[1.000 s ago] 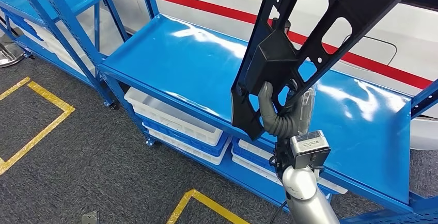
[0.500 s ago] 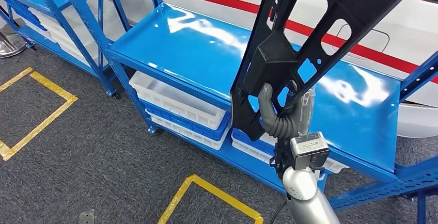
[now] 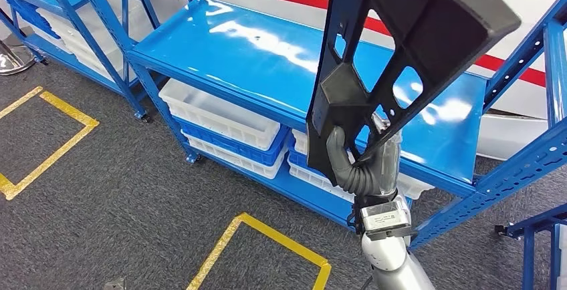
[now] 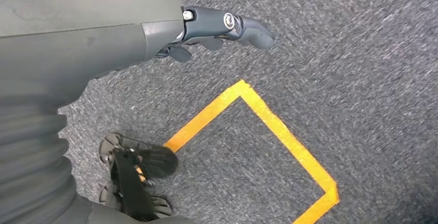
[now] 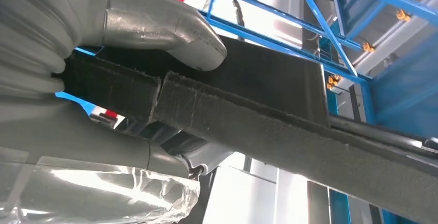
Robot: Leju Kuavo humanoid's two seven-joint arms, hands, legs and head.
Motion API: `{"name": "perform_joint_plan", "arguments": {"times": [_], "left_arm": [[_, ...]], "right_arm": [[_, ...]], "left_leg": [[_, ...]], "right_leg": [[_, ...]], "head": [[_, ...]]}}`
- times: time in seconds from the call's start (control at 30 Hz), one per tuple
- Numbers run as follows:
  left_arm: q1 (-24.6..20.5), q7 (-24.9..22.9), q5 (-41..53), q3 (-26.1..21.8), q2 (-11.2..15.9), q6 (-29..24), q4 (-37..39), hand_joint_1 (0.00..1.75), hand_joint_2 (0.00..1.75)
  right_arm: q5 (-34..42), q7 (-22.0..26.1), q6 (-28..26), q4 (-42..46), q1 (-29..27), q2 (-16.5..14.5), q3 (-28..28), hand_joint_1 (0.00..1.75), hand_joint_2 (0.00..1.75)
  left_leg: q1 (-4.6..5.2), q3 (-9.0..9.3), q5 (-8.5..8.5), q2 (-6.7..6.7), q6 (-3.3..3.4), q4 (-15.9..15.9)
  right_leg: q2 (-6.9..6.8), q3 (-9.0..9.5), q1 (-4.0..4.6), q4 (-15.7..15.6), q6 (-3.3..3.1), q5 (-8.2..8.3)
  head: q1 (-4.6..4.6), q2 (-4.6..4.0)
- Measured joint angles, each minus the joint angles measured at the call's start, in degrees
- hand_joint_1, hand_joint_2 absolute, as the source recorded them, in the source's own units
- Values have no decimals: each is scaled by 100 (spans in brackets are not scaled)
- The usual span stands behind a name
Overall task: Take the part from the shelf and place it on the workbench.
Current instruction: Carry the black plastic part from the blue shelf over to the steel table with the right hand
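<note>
The part (image 3: pixel 401 49) is showing as a black, flat frame with cut-out openings, its long axis rising toward one o'clock; the right hand (image 3: pixel 361 163) is gripping its lower end, while the left hand (image 4: pixel 217 28) is hanging open.

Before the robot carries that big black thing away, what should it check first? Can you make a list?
1. Hold on the black part: ok. The right hand grips its lower end, thumb pressed on one face.
2. Part off the shelf: ok. It hangs above the blue shelf, not resting on it.
3. Part clear of the shelf post: cannot tell. Its upper end looks close to the post in the head view.
4. Left hand free to help: ok. It hangs over the carpet, fingers holding nothing.
5. Workbench in sight: not ok. The head view shows shelves, white bins and floor.
6. Floor nearby: ok. Grey carpet with yellow tape.
</note>
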State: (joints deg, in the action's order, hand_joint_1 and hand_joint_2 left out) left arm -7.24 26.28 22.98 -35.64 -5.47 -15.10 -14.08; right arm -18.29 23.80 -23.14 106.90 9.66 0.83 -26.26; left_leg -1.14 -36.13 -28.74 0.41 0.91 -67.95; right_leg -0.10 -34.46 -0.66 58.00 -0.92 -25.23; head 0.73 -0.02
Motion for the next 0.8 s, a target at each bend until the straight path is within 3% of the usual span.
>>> {"name": "perform_joint_plan", "arguments": {"times": [0.07, 0.1, 0.2, 0.27, 0.33, 0.4, 0.43, 0.5, 0.53, 0.6, 0.7, 0.73, 0.8], "left_arm": [[-13, 36, 20, 3, 9, 7, -5, 0, 175], [-22, 46, 28, 4, 13, 4, -7, 0, 175], [-37, 50, 34, 5, 25, -26, -6, 0, 175], [-47, 50, 34, 7, 23, -40, -6, 0, 175], [-52, 50, 34, 8, 18, -40, -5, 0, 175], [-45, 49, 34, 8, 10, -37, -4, 0, 175], [-42, 48, 34, 8, 5, -31, -3, 0, 175], [-41, 49, 36, 10, 2, -1, -2, 0, 175], [-43, 53, 37, 13, 1, 17, -2, 0, 175], [-42, 71, 46, 18, 1, 47, -2, 0, 175], [-9, 127, 68, 21, 11, 63, -1, 0, 175], [4, 156, 73, 21, 15, 62, 0, 0, 175], [13, 213, 77, 25, 21, 58, 1, 0, 175]], "right_arm": [[-12, 7, -25, 43, -10, 13, -1, 175, 175], [-23, 13, -34, 55, -11, 15, -1, 175, 175], [-59, 29, -48, 66, -16, 24, -1, 175, 175], [-67, 37, -55, 72, -13, 37, -2, 175, 175], [-74, 44, -60, 77, -27, 59, -3, 175, 175], [-84, 46, -60, 76, -63, 85, -2, 175, 175], [-88, 46, -60, 75, -82, 97, -2, 175, 175], [-95, 56, -60, 75, -112, 120, -3, 175, 175], [-97, 68, -60, 75, -130, 132, -3, 175, 175], [-97, 111, -60, 77, -189, 161, -1, 175, 175], [-70, 173, -35, 79, -283, 192, -1, 175, 175], [-57, 186, -20, 79, -299, 196, -2, 175, 175], [-34, 201, 3, 79, -326, 202, 0, 175, 175]], "left_leg": [[67, 510, -28, 70, 113, 720], [106, 620, -73, 100, 152, 903], [156, 634, 82, 63, 247, 1125], [132, 612, 297, 8, 306, 1313], [125, 513, 450, -52, 324, 1360], [124, 382, 546, -131, 291, 1354], [120, 327, 587, -177, 266, 1347], [111, 226, 645, -278, 211, 1294], [121, 167, 655, -327, 180, 1237], [128, 67, 667, -401, 114, 1141], [100, -21, 698, -441, 0, 1095], [85, -66, 637, -378, -35, 1006], [50, -277, 303, -186, -110, 498]], "right_leg": [[-20, -48, 13, -6, 37, 67], [-43, -51, 0, -13, 67, 92], [-101, -75, -6, -55, 174, 162], [-71, -238, 16, 233, 149, -38], [-24, -531, -8, 981, 90, -459], [-11, -674, -39, 1521, 131, -709], [-9, -574, -54, 1461, 186, -704], [63, -35, -93, 694, 304, -520], [132, 225, -106, 269, 323, -436], [214, 465, -104, -175, 272, -355], [114, 457, -111, -185, 134, -285], [74, 459, -132, -191, 90, -257], [-10, 456, -149, -198, 33, -222]], "head": [[-9, 0], [1, 0], [41, 0], [32, 0], [23, 0], [16, 0], [14, 0], [4, 0], [-6, 0], [-16, 0], [-13, 0], [2, 0], [33, 0]]}}
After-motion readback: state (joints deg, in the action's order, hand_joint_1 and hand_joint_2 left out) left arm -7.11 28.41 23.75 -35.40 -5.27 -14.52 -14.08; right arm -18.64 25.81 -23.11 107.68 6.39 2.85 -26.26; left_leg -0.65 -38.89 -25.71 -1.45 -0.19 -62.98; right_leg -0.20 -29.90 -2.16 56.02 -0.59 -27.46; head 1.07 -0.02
